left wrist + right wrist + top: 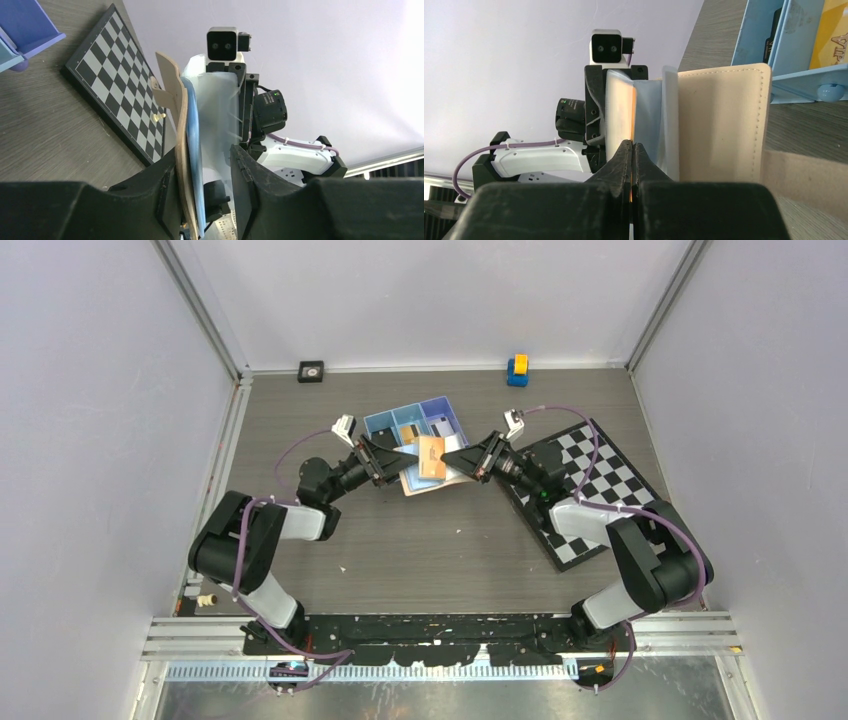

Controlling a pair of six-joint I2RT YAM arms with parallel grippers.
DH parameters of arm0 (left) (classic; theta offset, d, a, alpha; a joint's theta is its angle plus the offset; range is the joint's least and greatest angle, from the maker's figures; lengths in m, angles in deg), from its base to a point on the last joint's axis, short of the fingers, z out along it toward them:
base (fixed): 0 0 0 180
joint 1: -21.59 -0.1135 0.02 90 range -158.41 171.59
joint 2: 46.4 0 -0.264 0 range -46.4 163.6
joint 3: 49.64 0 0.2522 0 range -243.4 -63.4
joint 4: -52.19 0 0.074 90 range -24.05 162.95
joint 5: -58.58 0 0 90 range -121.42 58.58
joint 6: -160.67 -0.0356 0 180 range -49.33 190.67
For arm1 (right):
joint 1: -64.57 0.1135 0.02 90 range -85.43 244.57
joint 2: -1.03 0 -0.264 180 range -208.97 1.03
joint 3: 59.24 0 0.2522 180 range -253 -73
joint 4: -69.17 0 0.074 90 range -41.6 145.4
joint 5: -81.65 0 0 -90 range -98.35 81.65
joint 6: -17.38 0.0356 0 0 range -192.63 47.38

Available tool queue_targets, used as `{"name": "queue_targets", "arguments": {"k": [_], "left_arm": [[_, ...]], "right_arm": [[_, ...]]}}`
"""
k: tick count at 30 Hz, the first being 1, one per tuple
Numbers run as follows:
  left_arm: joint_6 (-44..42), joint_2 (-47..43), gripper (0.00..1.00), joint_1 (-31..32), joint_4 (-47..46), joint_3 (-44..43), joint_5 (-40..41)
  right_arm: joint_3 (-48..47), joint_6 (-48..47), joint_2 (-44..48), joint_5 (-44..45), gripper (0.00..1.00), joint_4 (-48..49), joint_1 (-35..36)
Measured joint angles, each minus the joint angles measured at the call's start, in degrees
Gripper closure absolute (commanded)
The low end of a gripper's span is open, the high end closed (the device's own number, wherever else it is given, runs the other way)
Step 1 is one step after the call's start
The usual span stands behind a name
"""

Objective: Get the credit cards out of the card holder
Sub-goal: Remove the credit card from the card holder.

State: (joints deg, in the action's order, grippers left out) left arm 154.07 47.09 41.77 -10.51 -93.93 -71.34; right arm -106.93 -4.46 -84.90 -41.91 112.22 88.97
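Note:
The tan card holder (432,455) hangs open above the table between both grippers, clear plastic sleeves (420,483) fanning out on its upper side. In the left wrist view its tan flap (172,85) and a blue sleeve lie against one finger of my left gripper (204,157). The other finger stands apart, so this gripper is open. My right gripper (632,145) is shut on the thin edge of an orange credit card (633,110), which sticks out of the sleeves beside the holder's tan panel (719,125). More credit cards (410,432) lie in the blue tray.
The blue three-compartment tray (385,420) sits just behind the holder, holding a yellow card (831,30) and a dark one. A chessboard (590,490) lies under the right arm. A yellow-and-blue block (517,369) and a small black object (311,371) stand by the back wall.

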Motion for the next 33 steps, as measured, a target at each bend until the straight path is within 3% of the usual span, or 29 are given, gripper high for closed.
{"name": "queue_targets", "arguments": {"k": [7, 17, 25, 28, 30, 33], "left_arm": [[-0.1, -3.8, 0.55, -0.8, -0.7, 1.8, 0.7], [-0.3, -3.6, 0.7, -0.8, -1.3, 1.8, 0.7], [-0.3, -1.7, 0.72, -0.8, -0.8, 1.8, 0.6], [-0.3, -1.6, 0.82, -0.8, -0.7, 1.8, 0.6], [-0.3, -1.6, 0.98, -0.8, -0.4, 1.8, 0.6], [-0.6, -1.5, 1.0, -0.8, 0.3, 1.8, 0.2]], "right_arm": [[0.1, 0.5, -0.6, 0.3, 0.99, -0.2, -0.5], [0.1, 0.0, -0.6, 0.2, 1.0, -0.4, 0.1], [0.1, -2.2, 0.0, 0.2, 0.99, -2.7, 1.4], [0.0, -3.0, 0.4, 0.2, 1.0, -3.3, 1.7], [0.0, -3.4, 0.7, 0.2, 1.0, -3.7, 1.9], [-0.1, -3.7, 1.0, 0.2, 0.99, -4.1, 1.9]]}}
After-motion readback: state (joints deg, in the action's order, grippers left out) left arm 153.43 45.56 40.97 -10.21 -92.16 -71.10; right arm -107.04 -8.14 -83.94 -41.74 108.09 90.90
